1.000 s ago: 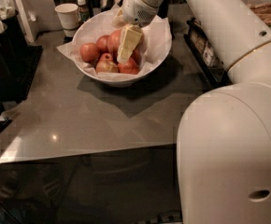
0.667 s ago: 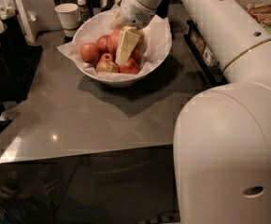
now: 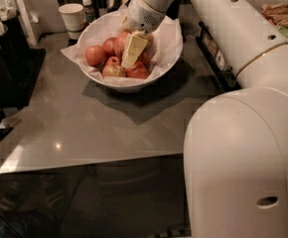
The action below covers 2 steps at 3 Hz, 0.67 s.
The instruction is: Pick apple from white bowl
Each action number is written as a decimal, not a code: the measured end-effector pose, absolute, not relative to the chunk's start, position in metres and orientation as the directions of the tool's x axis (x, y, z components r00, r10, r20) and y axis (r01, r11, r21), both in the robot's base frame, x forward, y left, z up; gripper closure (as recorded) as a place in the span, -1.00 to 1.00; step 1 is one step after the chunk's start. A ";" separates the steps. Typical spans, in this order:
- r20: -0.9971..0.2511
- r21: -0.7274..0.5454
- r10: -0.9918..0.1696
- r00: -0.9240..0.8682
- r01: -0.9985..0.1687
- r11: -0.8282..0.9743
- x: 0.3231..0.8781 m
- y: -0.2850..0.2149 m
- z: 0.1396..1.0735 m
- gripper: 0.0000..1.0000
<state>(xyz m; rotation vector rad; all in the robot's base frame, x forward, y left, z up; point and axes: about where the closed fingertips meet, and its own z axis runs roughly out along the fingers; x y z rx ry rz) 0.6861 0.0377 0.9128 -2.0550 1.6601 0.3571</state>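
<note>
Camera view: robot gripper (image 3: 132, 50) inside a bowl (image 3: 134, 87) of red apples (image 3: 95, 55).
A white arm (image 3: 223, 26) reaches over a grey table (image 3: 84, 128), and the gripper points down among the apples, its tip at the middle of the pile. Whether it is spread or closed on anything cannot be told. The apples lie packed together on a crinkled paper liner (image 3: 173, 33) in the bowl, near the table's far side, with a cup (image 3: 73, 17) and a bottle (image 3: 88, 8) just behind. Likely risks: a round apple may slip from a shallow grip, neighbouring apples may roll or be dragged out, the liner may snag and lift, or a sideways push may shove the bowl into the cup.
</note>
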 end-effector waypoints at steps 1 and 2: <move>-0.474 -0.180 -0.852 0.224 -0.971 -0.155 0.685 0.034 0.905 -0.42; -0.463 -0.169 -0.860 0.215 -0.974 -0.153 0.682 0.028 0.899 -0.03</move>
